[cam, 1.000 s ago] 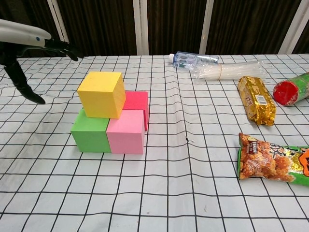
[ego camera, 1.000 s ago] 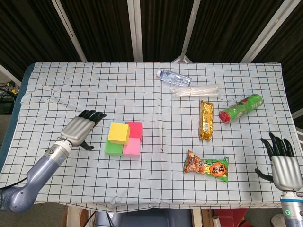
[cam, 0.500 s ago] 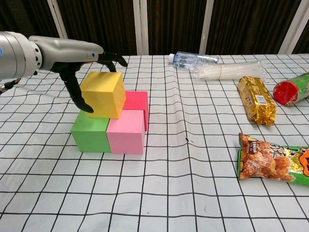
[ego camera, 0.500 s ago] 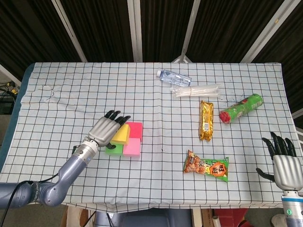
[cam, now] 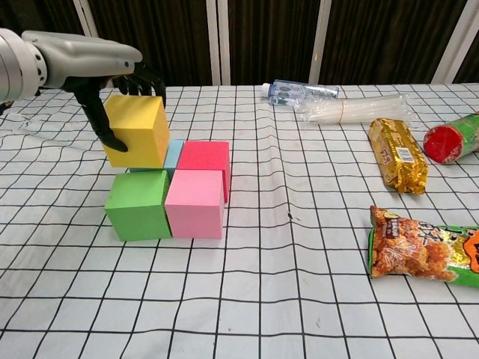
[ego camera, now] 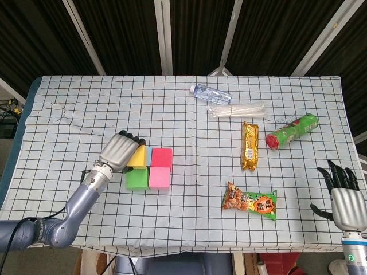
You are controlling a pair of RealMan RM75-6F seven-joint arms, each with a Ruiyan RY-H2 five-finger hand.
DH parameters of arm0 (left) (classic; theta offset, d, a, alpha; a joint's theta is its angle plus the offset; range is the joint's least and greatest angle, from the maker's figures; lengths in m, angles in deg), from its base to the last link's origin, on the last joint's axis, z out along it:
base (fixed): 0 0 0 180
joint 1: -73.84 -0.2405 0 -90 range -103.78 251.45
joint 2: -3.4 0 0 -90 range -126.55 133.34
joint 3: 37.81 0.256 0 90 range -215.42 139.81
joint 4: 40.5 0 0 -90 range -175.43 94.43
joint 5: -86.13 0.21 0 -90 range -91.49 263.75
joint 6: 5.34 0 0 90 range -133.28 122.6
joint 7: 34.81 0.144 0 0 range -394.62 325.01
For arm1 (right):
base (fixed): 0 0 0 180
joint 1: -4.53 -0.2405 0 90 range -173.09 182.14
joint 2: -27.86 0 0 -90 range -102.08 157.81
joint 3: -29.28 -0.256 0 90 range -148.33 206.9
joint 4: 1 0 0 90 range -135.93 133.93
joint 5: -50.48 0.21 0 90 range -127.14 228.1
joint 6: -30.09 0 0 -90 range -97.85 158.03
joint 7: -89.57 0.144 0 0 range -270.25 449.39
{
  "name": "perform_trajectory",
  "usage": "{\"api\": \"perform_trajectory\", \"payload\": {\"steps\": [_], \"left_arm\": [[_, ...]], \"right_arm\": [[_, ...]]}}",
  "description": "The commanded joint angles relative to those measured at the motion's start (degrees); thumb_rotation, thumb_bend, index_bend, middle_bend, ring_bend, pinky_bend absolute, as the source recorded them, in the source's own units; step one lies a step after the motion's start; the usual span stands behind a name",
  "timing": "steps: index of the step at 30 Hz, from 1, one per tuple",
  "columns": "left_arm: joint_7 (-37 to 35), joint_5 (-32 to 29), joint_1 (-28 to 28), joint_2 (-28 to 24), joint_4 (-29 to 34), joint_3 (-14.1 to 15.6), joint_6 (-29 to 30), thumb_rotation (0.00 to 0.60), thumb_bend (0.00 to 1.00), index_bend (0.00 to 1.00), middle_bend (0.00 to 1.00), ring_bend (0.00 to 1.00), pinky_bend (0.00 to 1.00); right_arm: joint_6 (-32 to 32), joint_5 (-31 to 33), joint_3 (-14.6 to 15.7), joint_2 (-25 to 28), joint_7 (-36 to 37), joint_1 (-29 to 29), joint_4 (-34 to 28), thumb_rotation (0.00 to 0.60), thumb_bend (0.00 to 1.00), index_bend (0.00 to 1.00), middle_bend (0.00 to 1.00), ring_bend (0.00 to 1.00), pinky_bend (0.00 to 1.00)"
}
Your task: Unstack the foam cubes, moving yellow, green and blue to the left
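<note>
I've got the yellow cube point(cam: 135, 131) in my left hand point(cam: 112, 71), lifted clear off the stack and tilted a bit, hanging just above and left of the green cube point(cam: 138, 205). It's a plain matte foam block w/ clean edges. Thumb presses its near face, the other fingers curl over the far top edge, so it's pinched between them. In the head view the left hand point(ego camera: 119, 151) covers most of the yellow cube point(ego camera: 138, 157); forearm runs from the near-left corner up toward the blocks.

Under it the rest sit on the checked tablecloth point(cam: 262, 299), left of centre: green near-left, pink cube point(cam: 195, 203) touching its right side, red cube point(cam: 203, 158) behind the pink, and a light blue cube point(cam: 174, 155) behind the green, only a sliver showing in the chest view.

Right hand point(ego camera: 343, 195) is at the near-right edge, well apart from the cubes, fingers spread, holding nothing.

Vs half a sec ago: then the hand was only closing round the yellow cube, which sat on top of the stack. Now it's up and shifted left, and the blue one has come into sight. Green has shifted slightly nearer and left; pink, red haven't moved; right hand hasn't either.

Right side of the table: water bottle point(cam: 301, 91), bag of clear straws point(cam: 355, 110), gold snack pack point(cam: 397, 154), green tube w/ red cap point(cam: 452, 138), orange snack bag point(cam: 423, 255).
</note>
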Motion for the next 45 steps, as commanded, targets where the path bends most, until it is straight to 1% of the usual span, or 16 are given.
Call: {"api": "perform_trajectory", "payload": {"steps": [1, 4, 5, 7, 10, 14, 16, 19, 20, 22, 24, 26, 31, 33, 38, 45], "left_arm": [[-2.25, 2.86, -1.16, -0.65, -1.2, -0.39, 1.54, 0.6, 0.36, 0.35, 0.46, 0.32, 0.25], [-5.59, 7.31, -3.0, -1.12, -2.87, -0.74, 4.09, 0.6, 0.34, 0.34, 0.45, 0.32, 0.25], [-6.38, 9.06, -4.04, -1.65, -4.0, -0.32, 5.38, 0.6, 0.32, 0.34, 0.44, 0.32, 0.25], [-6.14, 9.98, -5.31, -2.94, -5.37, 0.89, 6.02, 0.6, 0.3, 0.32, 0.42, 0.32, 0.24], [-3.89, 8.41, -6.43, -5.16, -6.68, 2.76, 5.29, 0.6, 0.26, 0.3, 0.39, 0.32, 0.24], [-0.81, 4.79, -7.25, -6.28, -8.53, 3.79, 5.19, 0.6, 0.22, 0.27, 0.35, 0.3, 0.23], [0.72, 3.01, -7.47, -6.22, -9.56, 4.01, 5.23, 0.6, 0.18, 0.21, 0.26, 0.24, 0.19], [3.55, -0.8, -7.37, -6.13, -10.24, 4.41, 4.23, 0.6, 0.09, 0.1, 0.09, 0.08, 0.1], [4.54, -2.45, -7.04, -6.32, -9.93, 4.51, 3.19, 0.6, 0.06, 0.06, 0.04, 0.04, 0.09], [5.09, -4.12, -6.42, -6.64, -9.09, 4.3, 1.51, 0.6, 0.02, 0.03, 0.0, 0.0, 0.08], [4.06, -3.96, -6.12, -6.91, -8.21, 3.76, 0.31, 0.6, 0.0, 0.03, 0.0, 0.0, 0.08], [1.64, -2.38, -6.19, -6.99, -7.34, 2.93, -0.47, 0.6, 0.0, 0.02, 0.0, 0.0, 0.08], [-7.11, 3.73, -7.28, -7.46, -4.21, 0.91, -2.35, 0.6, 0.0, 0.02, 0.0, 0.0, 0.1], [-8.94, 4.96, -7.46, -8.42, -2.8, 0.82, -3.58, 0.6, 0.0, 0.02, 0.0, 0.0, 0.1], [-9.11, 6.05, -7.73, -9.55, -0.31, 1.69, -4.28, 0.6, 0.0, 0.01, 0.0, 0.0, 0.1], [-8.85, 5.18, -8.47, -6.85, -0.01, 2.75, -3.11, 0.6, 0.0, 0.01, 0.0, 0.0, 0.11]], "right_arm": [[0.11, 0.03, 0.01, -0.13, -0.31, -0.08, 0.06, 0.6, 0.06, 0.17, 0.02, 0.07, 0.0], [0.52, 0.2, -0.01, -0.3, -0.5, -0.28, 0.1, 0.6, 0.06, 0.17, 0.02, 0.07, 0.0], [0.58, 0.23, -0.03, -0.34, -0.46, -0.32, 0.13, 0.6, 0.06, 0.17, 0.02, 0.07, 0.0], [0.58, 0.23, -0.03, -0.42, -0.38, -0.33, 0.2, 0.6, 0.06, 0.17, 0.02, 0.07, 0.0], [0.77, 0.35, -0.05, -0.55, -0.4, -0.42, 0.26, 0.6, 0.06, 0.17, 0.02, 0.07, 0.0], [1.16, 0.56, -0.07, -0.61, -0.51, -0.6, 0.12, 0.6, 0.06, 0.17, 0.02, 0.07, 0.0], [1.03, 0.29, 0.02, -0.61, -0.47, -0.57, -0.02, 0.6, 0.06, 0.17, 0.02, 0.07, 0.0], [0.86, 0.03, 0.11, -0.62, -0.35, -0.52, -0.03, 0.6, 0.06, 0.17, 0.02, 0.07, 0.0], [0.92, 0.1, 0.08, -0.66, -0.41, -0.57, 0.0, 0.6, 0.06, 0.17, 0.02, 0.07, 0.0], [1.12, 0.26, 0.06, -0.69, -0.48, -0.64, 0.03, 0.6, 0.06, 0.17, 0.02, 0.07, 0.0], [1.32, 0.51, 0.02, -0.7, -0.52, -0.69, 0.05, 0.6, 0.06, 0.17, 0.02, 0.07, 0.0], [1.34, 0.61, -0.03, -0.69, -0.59, -0.72, 0.07, 0.6, 0.06, 0.17, 0.02, 0.07, 0.0], [1.42, 0.73, -0.05, -0.76, -0.5, -0.75, 0.22, 0.6, 0.06, 0.17, 0.02, 0.07, 0.0], [1.63, 0.95, -0.11, -0.79, -0.58, -0.84, 0.25, 0.6, 0.06, 0.17, 0.02, 0.07, 0.0], [1.79, 0.77, 0.08, -0.93, -0.6, -0.91, 0.35, 0.6, 0.06, 0.17, 0.02, 0.07, 0.0], [1.72, 0.93, 0.01, -0.84, -0.73, -0.89, 0.15, 0.6, 0.06, 0.17, 0.02, 0.07, 0.0]]}}
